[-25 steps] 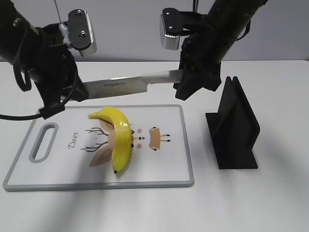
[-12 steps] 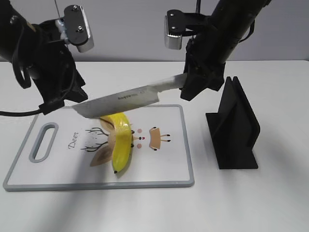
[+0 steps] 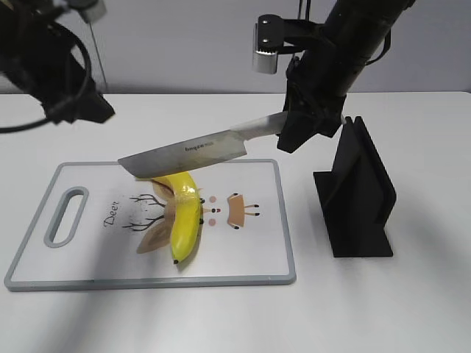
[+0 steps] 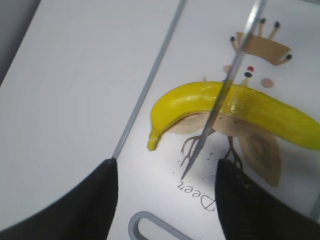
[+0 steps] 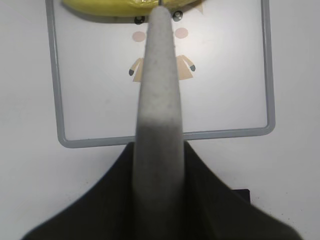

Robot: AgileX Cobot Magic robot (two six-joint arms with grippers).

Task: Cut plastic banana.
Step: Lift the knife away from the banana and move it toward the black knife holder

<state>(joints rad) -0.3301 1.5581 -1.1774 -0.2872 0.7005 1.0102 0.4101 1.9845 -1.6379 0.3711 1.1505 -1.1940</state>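
One banana (image 3: 185, 213), long axis near-far on board (image 3: 250, 250); one knife (image 3: 193, 153) above, clamped by right gripper (image 3: 294, 123); left gripper (image 4: 165, 200) spread apart.

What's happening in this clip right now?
The right end effector grips a kitchen knife by its handle and holds the blade tilted over a plastic banana, which lies on a deer-printed cutting board. In the left wrist view the blade edge crosses the banana near its curved end, but no cut shows. The left end effector is open and empty, raised above the board's left side. A black knife stand sits on the table to the right of the board.
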